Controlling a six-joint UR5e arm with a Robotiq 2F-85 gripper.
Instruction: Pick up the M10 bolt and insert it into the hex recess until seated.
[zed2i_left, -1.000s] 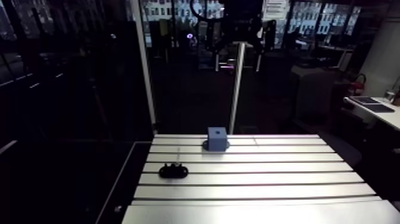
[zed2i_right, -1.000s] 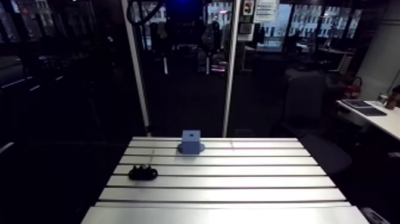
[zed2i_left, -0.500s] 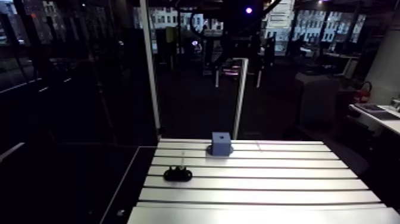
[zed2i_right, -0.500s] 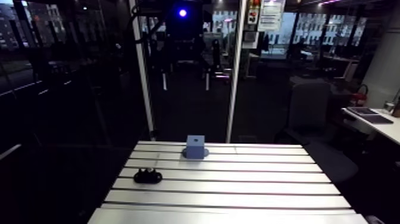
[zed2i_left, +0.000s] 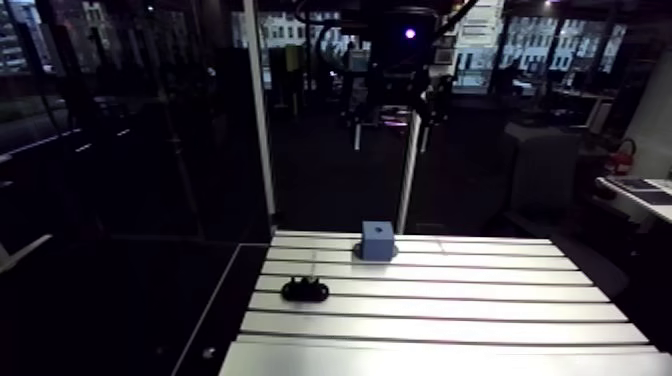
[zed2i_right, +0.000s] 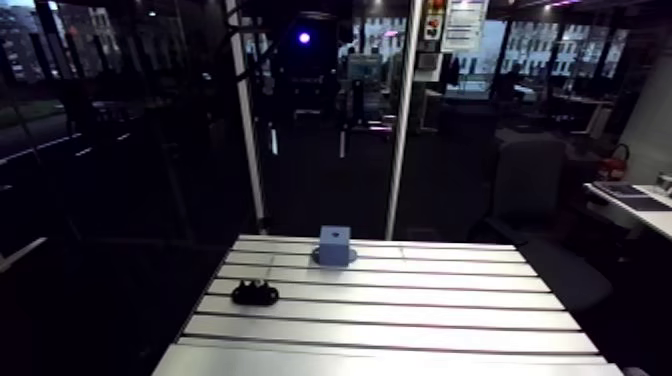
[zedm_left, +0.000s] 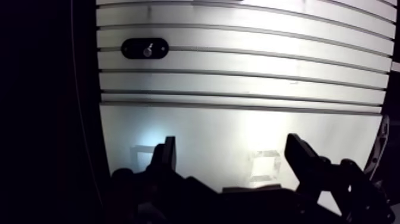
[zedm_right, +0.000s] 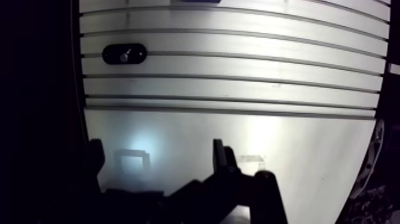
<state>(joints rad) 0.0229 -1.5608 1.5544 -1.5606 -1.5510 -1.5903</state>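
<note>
Well ahead of the wide-open, empty tool (zedm_left: 231, 142), small grey bolt (zedm_left: 147, 52), set in a black oval holder (zedm_left: 132, 47)

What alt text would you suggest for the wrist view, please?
The open claw hangs over the slotted metal table, nothing between its fingers. Ahead of it, near the table's edge, lies a small black holder with a shiny bolt in it.

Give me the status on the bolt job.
Done: nothing. The bolt sits in its black holder; the blue block has no bolt in it. In hand: the gripper is open, holding nothing, over bare table short of the holder. Left: grasp, carry, insert, seat.
</note>
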